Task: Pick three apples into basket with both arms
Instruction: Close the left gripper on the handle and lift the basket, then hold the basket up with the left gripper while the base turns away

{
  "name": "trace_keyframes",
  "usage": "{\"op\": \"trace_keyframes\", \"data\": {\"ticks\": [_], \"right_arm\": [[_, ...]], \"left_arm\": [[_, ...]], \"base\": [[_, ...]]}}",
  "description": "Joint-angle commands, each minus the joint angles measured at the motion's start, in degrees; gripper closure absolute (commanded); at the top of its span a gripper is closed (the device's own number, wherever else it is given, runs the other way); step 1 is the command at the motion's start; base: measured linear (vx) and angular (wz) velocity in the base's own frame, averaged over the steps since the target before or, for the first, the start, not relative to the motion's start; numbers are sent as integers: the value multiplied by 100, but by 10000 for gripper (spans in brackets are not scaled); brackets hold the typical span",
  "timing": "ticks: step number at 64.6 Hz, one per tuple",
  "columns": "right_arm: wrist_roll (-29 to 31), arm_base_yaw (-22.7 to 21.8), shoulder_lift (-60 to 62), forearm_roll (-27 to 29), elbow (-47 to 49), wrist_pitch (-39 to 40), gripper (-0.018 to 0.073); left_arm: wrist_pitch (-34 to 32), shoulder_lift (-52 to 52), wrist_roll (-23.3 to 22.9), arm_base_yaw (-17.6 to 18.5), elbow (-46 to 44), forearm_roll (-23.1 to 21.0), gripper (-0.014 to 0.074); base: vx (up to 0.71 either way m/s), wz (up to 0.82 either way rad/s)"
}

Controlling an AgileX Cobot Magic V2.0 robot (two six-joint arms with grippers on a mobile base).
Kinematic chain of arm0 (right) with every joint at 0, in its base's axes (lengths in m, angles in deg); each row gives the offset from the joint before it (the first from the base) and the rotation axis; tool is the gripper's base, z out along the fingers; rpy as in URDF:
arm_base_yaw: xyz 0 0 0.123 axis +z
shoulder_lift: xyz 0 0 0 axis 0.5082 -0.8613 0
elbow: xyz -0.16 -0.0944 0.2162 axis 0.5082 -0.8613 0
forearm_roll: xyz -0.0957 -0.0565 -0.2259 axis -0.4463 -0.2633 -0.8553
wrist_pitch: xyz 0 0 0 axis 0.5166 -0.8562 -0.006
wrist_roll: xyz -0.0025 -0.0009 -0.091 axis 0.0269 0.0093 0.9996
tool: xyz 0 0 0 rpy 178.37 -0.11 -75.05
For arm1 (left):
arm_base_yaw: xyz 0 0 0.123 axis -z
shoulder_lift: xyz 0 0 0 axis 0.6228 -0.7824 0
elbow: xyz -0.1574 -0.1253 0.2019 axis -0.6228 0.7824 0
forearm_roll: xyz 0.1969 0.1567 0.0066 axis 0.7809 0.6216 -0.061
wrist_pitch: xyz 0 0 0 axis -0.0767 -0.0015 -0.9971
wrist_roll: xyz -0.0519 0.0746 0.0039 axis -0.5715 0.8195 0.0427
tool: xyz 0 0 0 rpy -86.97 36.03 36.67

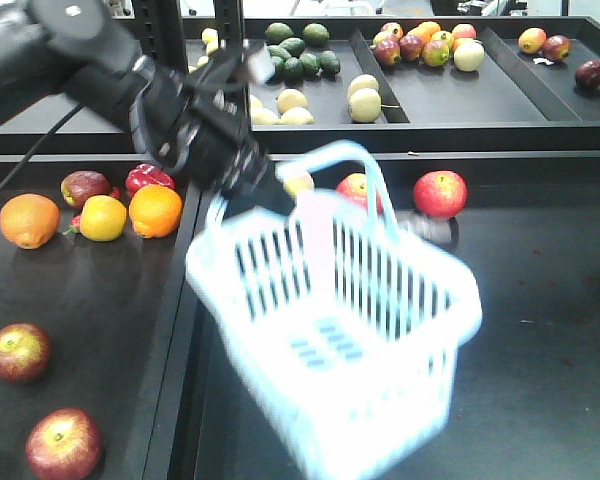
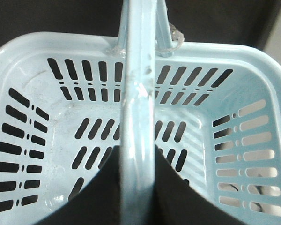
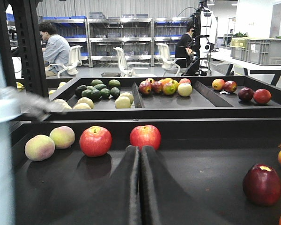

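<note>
The basket [image 1: 385, 395] is empty, gripped by the left end effector [image 1: 270, 190]; the right end effector [image 3: 140, 151] is closed, empty; three apples [image 1: 18, 352] unpicked.

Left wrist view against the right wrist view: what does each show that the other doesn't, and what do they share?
Only the left wrist view shows the inside of the basket: slotted, empty, with the handle running down the middle. Only the right wrist view shows the right end effector, fingers together, two red apples ahead of it, and a dark red fruit at the picture's right. Shared: only the basket, a blurred pale blue edge at the far left of the right wrist view.
</note>
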Motion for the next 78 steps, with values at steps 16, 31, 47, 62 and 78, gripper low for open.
{"op": "trace_keyframes", "data": {"ticks": [16, 31, 47, 62, 78], "right_arm": [[50, -2, -102, -18, -23, 404, 568], [50, -2, -102, -18, -23, 404, 568], [50, -2, -102, -18, -23, 404, 568], [50, -2, -102, -18, -23, 404, 568], [50, -2, -102, -18, -23, 404, 568]], "left_arm": [[-2842, 2927, -704, 142, 2699, -718, 604], [-4239, 4585, -769, 135, 4516, -922, 604], [-5020, 5418, -1092, 135, 5863, -926, 604], [-5010, 5406, -1066, 135, 5977, -933, 604], [-4765, 5406, -1066, 135, 5977, -928, 604]], "base": [[0, 0], [0, 0], [0, 0], [0, 0], [0, 0]]}}
